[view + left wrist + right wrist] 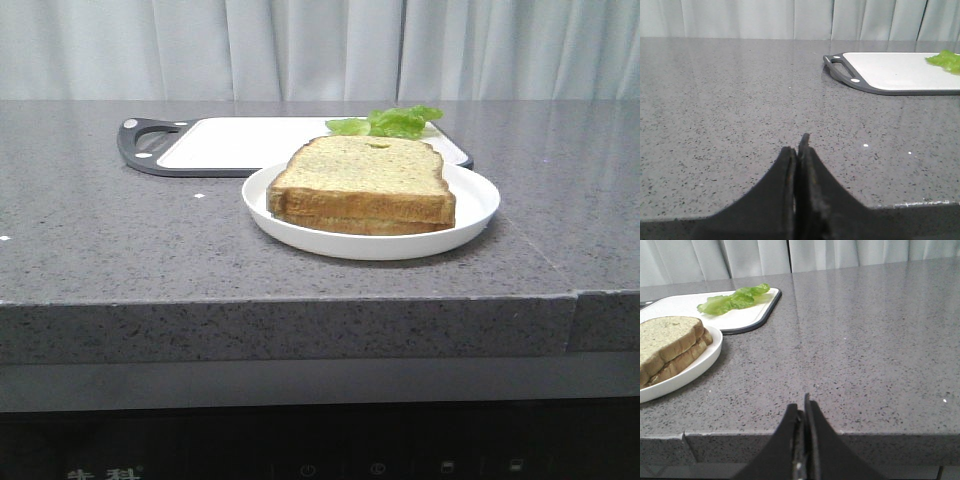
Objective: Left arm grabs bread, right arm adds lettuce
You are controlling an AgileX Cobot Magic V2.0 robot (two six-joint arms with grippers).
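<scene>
On a white plate (pixel 470 215) near the front edge of the grey table (pixel 120 240) lie two stacked slices; the upper one is the bread (pixel 365 175) with a small hole near its far edge. Behind the plate, a white board (pixel 240 143) with a dark rim carries the lettuce (pixel 392 121) at its right end (apart from the bread). The left pincer (pixel 799 150) is pressed together, pinching nothing, low at the table's front edge, well left of the board. The right pincer (pixel 802 412) is likewise pressed together and bare, to the right of the plate.
</scene>
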